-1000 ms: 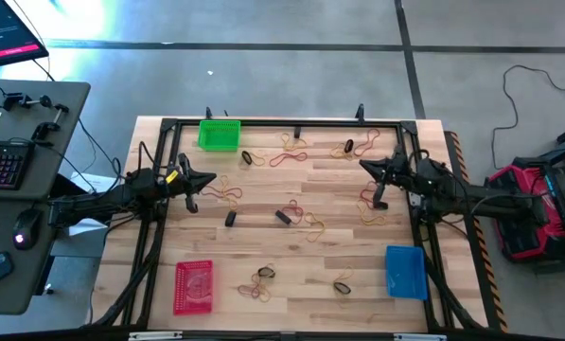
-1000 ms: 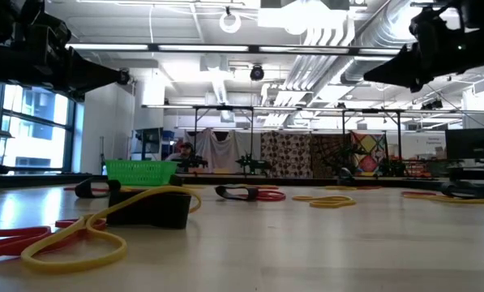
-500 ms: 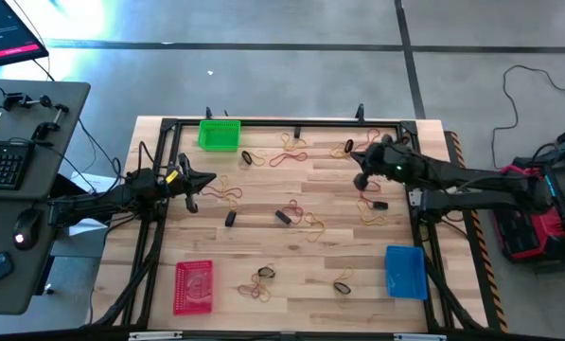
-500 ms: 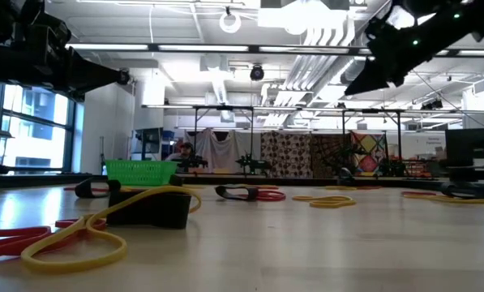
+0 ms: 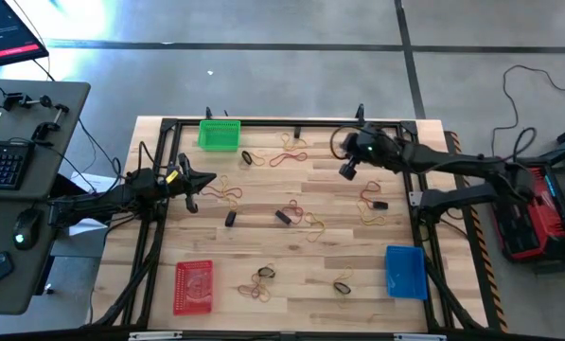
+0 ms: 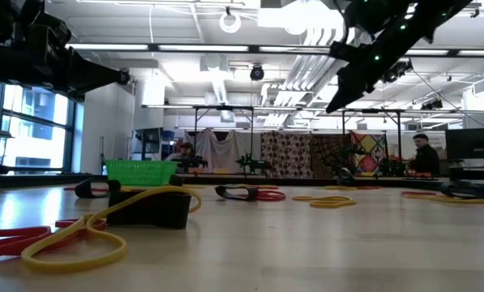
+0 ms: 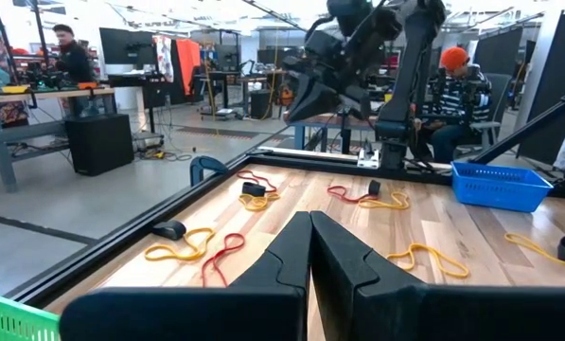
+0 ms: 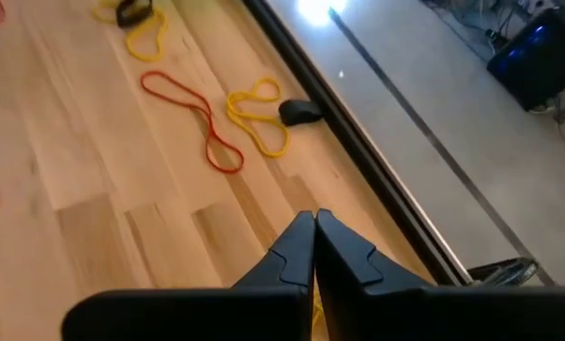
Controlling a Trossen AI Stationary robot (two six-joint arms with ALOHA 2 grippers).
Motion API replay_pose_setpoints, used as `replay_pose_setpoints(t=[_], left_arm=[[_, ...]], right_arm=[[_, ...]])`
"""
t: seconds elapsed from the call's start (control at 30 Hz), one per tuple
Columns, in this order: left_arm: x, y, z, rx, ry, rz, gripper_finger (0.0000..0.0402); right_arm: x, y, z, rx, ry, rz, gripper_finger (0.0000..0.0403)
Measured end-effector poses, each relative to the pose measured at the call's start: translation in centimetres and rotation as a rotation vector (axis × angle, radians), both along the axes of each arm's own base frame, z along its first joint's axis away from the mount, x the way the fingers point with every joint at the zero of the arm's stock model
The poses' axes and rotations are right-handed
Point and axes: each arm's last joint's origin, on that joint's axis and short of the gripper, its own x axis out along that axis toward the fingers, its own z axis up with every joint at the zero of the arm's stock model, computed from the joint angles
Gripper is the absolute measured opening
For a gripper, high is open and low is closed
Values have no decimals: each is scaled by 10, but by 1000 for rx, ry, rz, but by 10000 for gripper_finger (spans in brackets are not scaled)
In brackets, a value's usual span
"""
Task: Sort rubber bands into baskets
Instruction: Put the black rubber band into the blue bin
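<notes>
The worktop [image 5: 291,275] is made of pale wooden planks, and a black metal frame [image 5: 263,123] is running along its edges. The rubber bands [image 5: 287,156] are lying scattered over the wood as thin flexible loops in red, yellow and black, most of them flat and some of them crossing each other. Three mesh baskets of plastic are standing near the edges: the green basket [image 5: 219,134] at the far left corner, the red basket [image 5: 194,286] at the near left corner, and the blue basket [image 5: 405,271] at the near right corner. None of them is touching a gripper.

The left gripper [image 5: 209,181] is hanging over the left part of the worktop with its fingers pressed together, grasping nothing. The right gripper [image 5: 346,171] is reaching over the far right part, above a few bands; its fingers are also pressed together and empty. In the right wrist view a red band [image 8: 192,118] and a yellow band [image 8: 258,118] are lying just beside the black rail.

The middle of the worktop is giving open room between the two arms. A grey desk with a keyboard [image 5: 0,163] is standing to the left of the worktop, and a red machine [image 5: 533,208] is sitting on the floor at the right. In the room behind, a seated person with an orange cap [image 7: 455,59] is showing.
</notes>
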Motion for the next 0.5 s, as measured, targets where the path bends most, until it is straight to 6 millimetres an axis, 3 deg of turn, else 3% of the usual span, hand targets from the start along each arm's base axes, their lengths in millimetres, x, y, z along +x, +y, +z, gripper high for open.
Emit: replay_pose_setpoints(t=[0.1, 0.37, 0.5], left_arm=[[0, 0, 0, 0, 0, 0, 0], [0, 0, 0, 0, 0, 0, 0], [0, 0, 0, 0, 0, 0, 0]], right_arm=[[10, -4, -4, 12, 35, -1, 24], [31, -16, -13, 114, 146, -194, 129], [39, -19, -14, 183, 205, -272, 155]])
